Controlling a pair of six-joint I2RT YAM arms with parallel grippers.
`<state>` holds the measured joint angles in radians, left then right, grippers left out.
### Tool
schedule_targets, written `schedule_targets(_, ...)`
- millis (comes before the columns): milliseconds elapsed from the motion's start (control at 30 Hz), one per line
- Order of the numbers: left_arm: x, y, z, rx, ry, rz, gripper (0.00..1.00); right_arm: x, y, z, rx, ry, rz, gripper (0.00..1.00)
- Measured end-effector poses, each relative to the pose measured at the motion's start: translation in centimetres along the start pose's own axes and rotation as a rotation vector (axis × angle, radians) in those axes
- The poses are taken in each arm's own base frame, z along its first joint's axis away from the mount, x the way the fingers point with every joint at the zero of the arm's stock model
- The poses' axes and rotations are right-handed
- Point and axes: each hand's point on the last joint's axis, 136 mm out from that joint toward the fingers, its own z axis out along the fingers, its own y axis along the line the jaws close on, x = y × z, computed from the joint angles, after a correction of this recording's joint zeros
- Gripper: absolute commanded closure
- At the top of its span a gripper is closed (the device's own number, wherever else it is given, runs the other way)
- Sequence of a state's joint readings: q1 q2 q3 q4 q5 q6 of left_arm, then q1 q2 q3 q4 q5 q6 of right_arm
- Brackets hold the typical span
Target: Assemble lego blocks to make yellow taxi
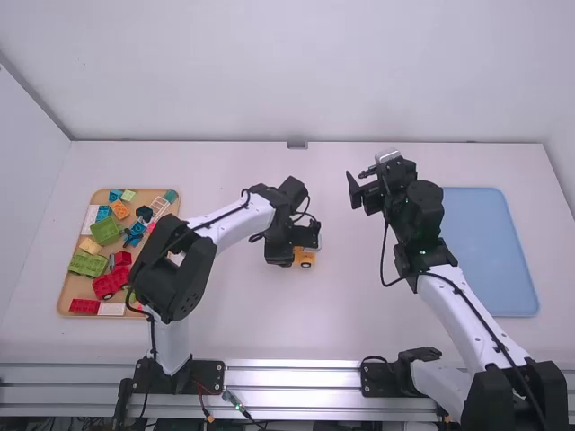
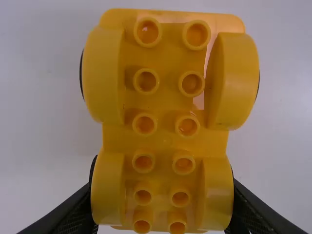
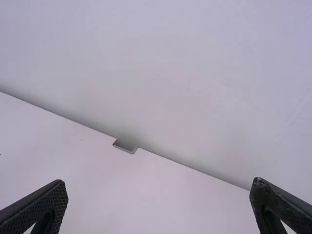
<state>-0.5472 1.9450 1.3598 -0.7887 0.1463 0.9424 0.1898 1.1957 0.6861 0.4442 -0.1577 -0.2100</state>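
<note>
Yellow plastic is probably posing the main risk: the studded car base with rounded arches (image 2: 165,122) is sitting off-centre in the left end effector (image 2: 162,178), which is gripping nearer one end. If a block is being pressed onto the far studs, the base could be pivoting or tipping, because that end is projecting beyond the fingers. Smooth, curved sides could also be letting it slip, and a twisted base could be causing blocks to seat crooked. The left end effector is closing on the base's sides, its fingers standing only as far apart as the base is wide. The base is lying to the right of the tan, rectangular tray (image 1: 65,301), well apart from it, over the white table (image 1: 359,323); whether it is touching the table, I cannot tell. The right end effector (image 3: 160,195), farther right of the tray, is standing wide and holding nothing.
</note>
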Motion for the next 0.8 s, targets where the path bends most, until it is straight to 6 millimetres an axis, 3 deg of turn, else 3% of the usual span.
schedule_targets(133,-0.1,0.1,0.4,-0.010,-0.010,-0.038,0.98,0.2,0.3,0.0,-0.015,0.008,-0.004,0.01)
schedule_targets(367,0.3,-0.3,1.6,-0.008,-0.020,-0.069,0.96,1.8,2.6,-0.3,-0.147,0.062,-0.055,0.01)
schedule_targets(533,1.1,-0.9,2.6,0.001,-0.001,-0.080,0.94,2.9,5.2,-1.9,-0.239,0.134,-0.087,0.01)
schedule_targets(667,1.3,-1.1,2.6,0.002,0.009,-0.085,0.90,1.7,7.9,-3.7,-0.254,0.133,-0.164,0.01)
schedule_targets(733,1.3,-1.1,2.7,0.000,0.011,-0.092,0.85,1.1,8.5,-4.0,-0.246,0.120,-0.178,0.01)
schedule_targets(800,1.1,-0.8,2.7,-0.011,0.003,-0.108,0.73,0.7,8.8,-4.1,-0.224,0.115,-0.192,0.01)
